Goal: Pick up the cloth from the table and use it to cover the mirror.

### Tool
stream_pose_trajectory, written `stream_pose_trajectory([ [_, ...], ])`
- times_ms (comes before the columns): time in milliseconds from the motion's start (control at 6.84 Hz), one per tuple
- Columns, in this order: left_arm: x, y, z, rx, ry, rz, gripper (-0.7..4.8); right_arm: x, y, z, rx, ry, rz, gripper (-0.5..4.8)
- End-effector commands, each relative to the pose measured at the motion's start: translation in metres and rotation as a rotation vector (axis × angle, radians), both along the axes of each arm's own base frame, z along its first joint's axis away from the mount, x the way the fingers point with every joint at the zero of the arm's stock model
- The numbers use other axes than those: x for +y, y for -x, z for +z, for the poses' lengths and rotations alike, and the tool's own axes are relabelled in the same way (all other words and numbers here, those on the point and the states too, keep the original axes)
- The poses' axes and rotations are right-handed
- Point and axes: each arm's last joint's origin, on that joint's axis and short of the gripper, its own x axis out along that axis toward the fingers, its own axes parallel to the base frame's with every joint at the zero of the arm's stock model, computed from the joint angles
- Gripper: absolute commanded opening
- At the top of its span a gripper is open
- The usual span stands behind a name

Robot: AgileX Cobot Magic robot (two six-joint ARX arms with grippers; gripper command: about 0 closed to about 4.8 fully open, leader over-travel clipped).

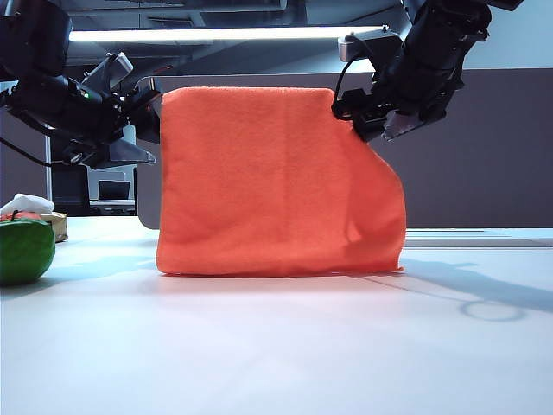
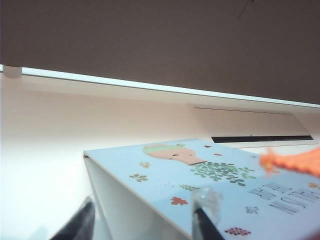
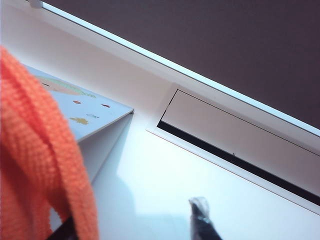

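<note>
Both claws hang at the top corners of the cloth point(image 1: 276, 173), which drapes over the mirror on the table point(image 1: 276, 346): your left gripper point(image 2: 145, 220) is spread with nothing between its tips, and your right gripper point(image 3: 135, 225) looks parted beside the cloth, though whether it touches the fabric I cannot tell. You seem to be at the release step, so next lift both arms clear without snagging the drape. From the front the mirror is fully hidden; its printed back point(image 2: 210, 170) shows only in the wrist views.

Your left gripper point(image 1: 143, 130) hung high at left, jaws parted; your right gripper point(image 1: 367, 117) hovered high at right, jaws apart.
</note>
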Motion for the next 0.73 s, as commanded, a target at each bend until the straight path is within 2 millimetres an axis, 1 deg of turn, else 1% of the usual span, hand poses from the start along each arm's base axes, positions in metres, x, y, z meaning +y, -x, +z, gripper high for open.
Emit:
stream_pose_trajectory([
  [146, -0.001, 0.000, 0.003, -0.022, -0.001, 0.000, 2.46, 0.001, -0.001, 0.010, -0.072, -0.036, 0.014, 3.19],
  [293, -0.001, 0.000, 0.003, -0.023, -0.001, 0.000, 2.46, 0.003, -0.003, 0.016, -0.128, -0.064, 0.022, 3.38],
  [731, 0.000, -0.001, 0.004, -0.030, -0.006, 0.022, 2.45, 0.003, -0.004, 0.025, -0.207, -0.097, 0.022, 3.38],
])
